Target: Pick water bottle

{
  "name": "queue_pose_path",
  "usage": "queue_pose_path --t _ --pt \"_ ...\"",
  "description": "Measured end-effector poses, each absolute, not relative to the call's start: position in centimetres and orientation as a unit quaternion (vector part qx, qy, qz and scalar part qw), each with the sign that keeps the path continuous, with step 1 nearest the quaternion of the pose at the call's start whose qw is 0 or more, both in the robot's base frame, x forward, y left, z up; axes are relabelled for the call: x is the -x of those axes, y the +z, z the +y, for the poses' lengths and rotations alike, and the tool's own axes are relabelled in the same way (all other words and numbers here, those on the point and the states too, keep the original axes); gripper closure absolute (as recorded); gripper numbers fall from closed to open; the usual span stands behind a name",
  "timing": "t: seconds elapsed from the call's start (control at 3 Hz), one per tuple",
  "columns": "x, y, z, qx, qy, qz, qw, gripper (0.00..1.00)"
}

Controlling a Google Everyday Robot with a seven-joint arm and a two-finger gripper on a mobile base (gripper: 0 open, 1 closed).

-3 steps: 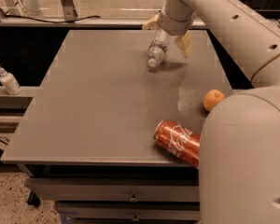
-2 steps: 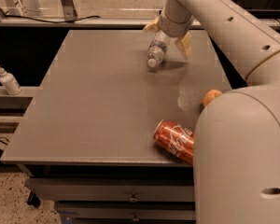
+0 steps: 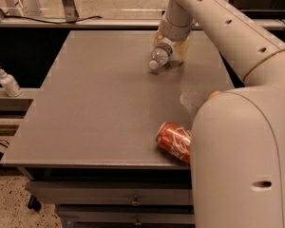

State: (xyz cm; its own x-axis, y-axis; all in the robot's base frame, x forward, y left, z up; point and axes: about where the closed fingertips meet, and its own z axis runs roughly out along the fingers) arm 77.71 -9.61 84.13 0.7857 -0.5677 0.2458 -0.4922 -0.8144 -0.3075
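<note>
Straddling water bottle [image 3: 157,58], gripper [image 3: 170,48] near table [image 3: 95,103] far edge.

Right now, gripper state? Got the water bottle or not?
Gripper: down at the far side of the table, right at the lying water bottle; partly open and closing, not holding it yet.

You have the gripper [image 3: 172,48] at the water bottle [image 3: 160,56] far right on the table [image 3: 85,103], the can [image 3: 174,139] near right.
</note>
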Motion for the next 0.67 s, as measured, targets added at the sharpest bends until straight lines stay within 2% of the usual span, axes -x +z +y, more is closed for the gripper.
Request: queue_pose_path --t 0.67 --pt "-77.34 84.95 -8.67 0.940 -0.162 0.275 0.124 0.87"
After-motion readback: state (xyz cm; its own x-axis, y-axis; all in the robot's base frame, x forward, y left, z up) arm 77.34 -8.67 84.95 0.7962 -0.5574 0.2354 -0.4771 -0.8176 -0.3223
